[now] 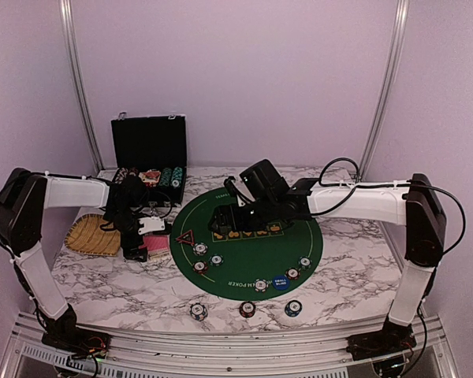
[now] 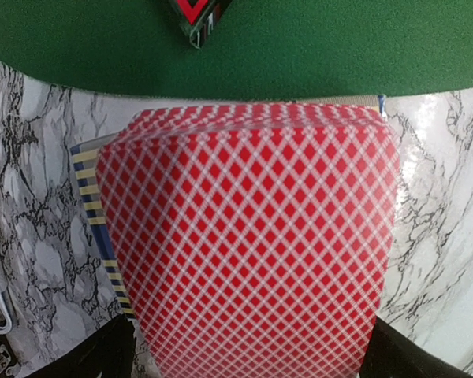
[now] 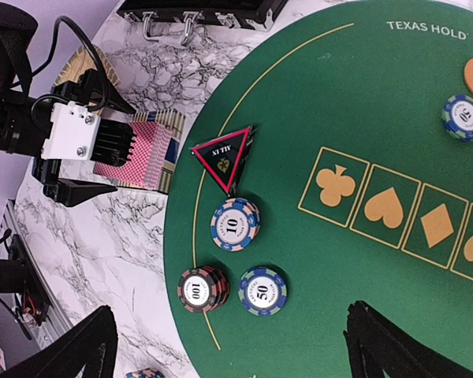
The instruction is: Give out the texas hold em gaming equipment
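My left hand (image 2: 248, 346) had the stack of red-backed playing cards with the white criss-cross pattern (image 2: 248, 236) right in front of it, with one dark finger (image 2: 102, 350) on each side of the stack. The fingers were spread around the stack, but I could not tell if they were squeezing the cards or only standing next to them. The stack was over the white and grey marble tabletop (image 2: 31, 236), just beside the edge of the round green felt mat (image 2: 315, 47). A blue and yellow striped thing (image 2: 91, 197) poked out from under its left side. I think the long side of the cards ran straight away from my left hand toward the mat, so the way to go was forward. Just past that edge sat the dark triangle with the red rim (image 3: 225, 153). My right hand (image 3: 229, 331) hung over the mat with its fingers wide apart and nothing in them, near the small round striped poker chips (image 3: 235, 224). My left hand was much nearer the cards, so I think dealing them was its job.
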`<state>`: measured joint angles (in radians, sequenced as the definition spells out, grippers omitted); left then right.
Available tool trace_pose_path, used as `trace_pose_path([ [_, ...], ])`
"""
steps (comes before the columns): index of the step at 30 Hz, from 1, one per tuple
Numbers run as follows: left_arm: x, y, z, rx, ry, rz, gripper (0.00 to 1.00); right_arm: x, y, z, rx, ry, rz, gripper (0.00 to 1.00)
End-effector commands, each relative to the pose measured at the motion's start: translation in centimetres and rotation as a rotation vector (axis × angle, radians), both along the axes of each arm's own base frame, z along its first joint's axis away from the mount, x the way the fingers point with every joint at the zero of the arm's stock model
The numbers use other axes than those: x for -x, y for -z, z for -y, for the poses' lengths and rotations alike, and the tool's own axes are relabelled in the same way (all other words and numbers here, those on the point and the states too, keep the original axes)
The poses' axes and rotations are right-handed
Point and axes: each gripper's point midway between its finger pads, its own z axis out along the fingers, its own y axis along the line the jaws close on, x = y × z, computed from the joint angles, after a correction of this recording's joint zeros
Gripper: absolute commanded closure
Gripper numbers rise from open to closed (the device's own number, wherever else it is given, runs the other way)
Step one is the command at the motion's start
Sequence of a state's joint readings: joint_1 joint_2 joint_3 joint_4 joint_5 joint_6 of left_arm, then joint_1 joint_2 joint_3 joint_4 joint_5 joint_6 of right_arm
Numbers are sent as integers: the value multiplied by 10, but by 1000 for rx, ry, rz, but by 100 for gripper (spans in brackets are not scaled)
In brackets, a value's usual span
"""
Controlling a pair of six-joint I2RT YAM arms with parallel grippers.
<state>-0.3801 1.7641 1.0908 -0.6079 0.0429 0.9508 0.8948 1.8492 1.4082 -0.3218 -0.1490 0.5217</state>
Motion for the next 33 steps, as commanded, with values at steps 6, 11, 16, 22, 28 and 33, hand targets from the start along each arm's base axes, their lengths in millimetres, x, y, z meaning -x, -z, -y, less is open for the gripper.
trace_pose_path([
  [6, -4, 7, 3, -12, 19, -14, 1, 6, -13, -8, -63, -5, -1, 1],
  [11, -2, 3, 2, -11, 25, -4, 4, 7, -8, -12, -82, -7, -26, 1],
  [16, 2, 3, -2, -22, 34, -1, 13, 8, -7, -18, -109, -20, -41, 1],
  [22, -3, -3, 2, -4, 20, 24, 29, 9, -4, -21, -124, -18, -59, 1],
  [28, -4, -7, 2, 4, 14, 42, 41, 12, -2, -22, -155, -18, -83, 1],
  [33, -5, -13, 4, 17, 9, 56, 61, 13, 0, -25, -176, -20, -100, 1],
])
